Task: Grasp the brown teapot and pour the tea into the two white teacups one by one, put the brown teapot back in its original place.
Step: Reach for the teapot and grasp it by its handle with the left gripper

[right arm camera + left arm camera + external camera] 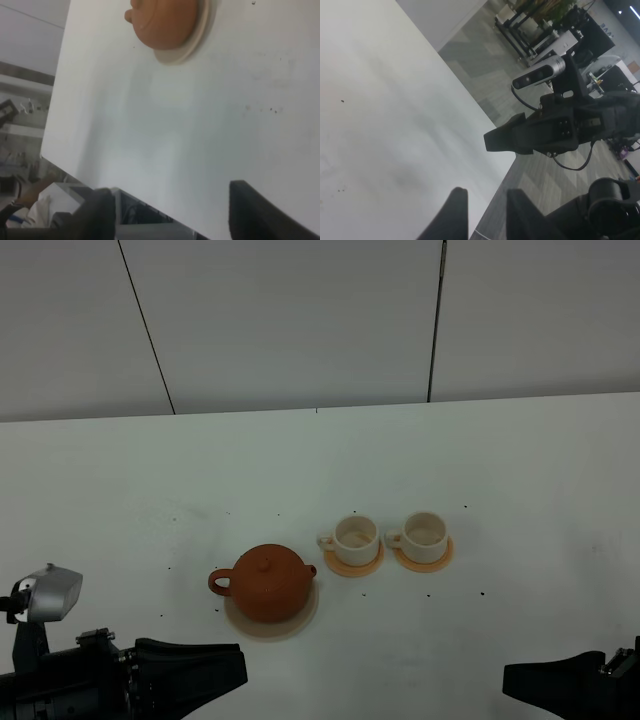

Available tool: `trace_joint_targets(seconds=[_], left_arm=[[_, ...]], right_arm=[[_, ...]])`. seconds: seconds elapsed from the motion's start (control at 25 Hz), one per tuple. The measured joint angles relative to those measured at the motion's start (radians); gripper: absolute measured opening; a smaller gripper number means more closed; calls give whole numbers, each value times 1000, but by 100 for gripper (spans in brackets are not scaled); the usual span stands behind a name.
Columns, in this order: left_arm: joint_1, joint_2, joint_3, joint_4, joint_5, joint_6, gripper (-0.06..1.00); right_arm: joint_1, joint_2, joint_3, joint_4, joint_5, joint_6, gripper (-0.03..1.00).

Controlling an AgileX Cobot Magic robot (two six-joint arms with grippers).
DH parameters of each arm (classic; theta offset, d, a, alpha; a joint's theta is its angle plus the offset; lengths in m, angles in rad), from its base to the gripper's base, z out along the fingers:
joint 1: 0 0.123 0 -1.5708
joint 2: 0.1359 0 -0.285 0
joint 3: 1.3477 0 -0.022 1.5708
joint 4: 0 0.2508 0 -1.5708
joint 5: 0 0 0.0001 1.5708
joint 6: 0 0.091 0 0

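The brown teapot (268, 582) sits on its pale beige trivet (300, 621) left of centre, handle to the left. The right wrist view also shows the teapot (165, 22) and the trivet (197, 35). To its right stand the two white teacups (356, 535) (425, 531), each on an orange coaster. My left gripper (238, 666) lies low at the front left, short of the teapot. Its fingers (456, 212) are slightly apart with nothing between them. My right gripper (510, 678) rests at the front right, jaws wide open (171, 189) and empty.
The white table (500, 460) runs back to a grey panelled wall. Its front edge (75, 167) lies just under both grippers. The left wrist view looks across the table edge at the right arm (545, 130) and the room's floor beyond.
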Motion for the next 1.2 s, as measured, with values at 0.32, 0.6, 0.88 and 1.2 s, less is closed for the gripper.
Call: trace_joint_targets(seconds=[0.32, 0.6, 0.88, 1.2], left_arm=[[0, 0, 0, 0, 0, 1, 26], [0, 0, 0, 0, 0, 1, 26], [0, 0, 0, -1, 22, 1, 26], [0, 0, -11, -38, 59, 0, 26]], right_arm=[[0, 0, 0, 50, 19, 1, 49], [0, 0, 0, 52, 20, 1, 49], [0, 0, 0, 67, 22, 1, 49], [0, 0, -2, 67, 56, -34, 49]])
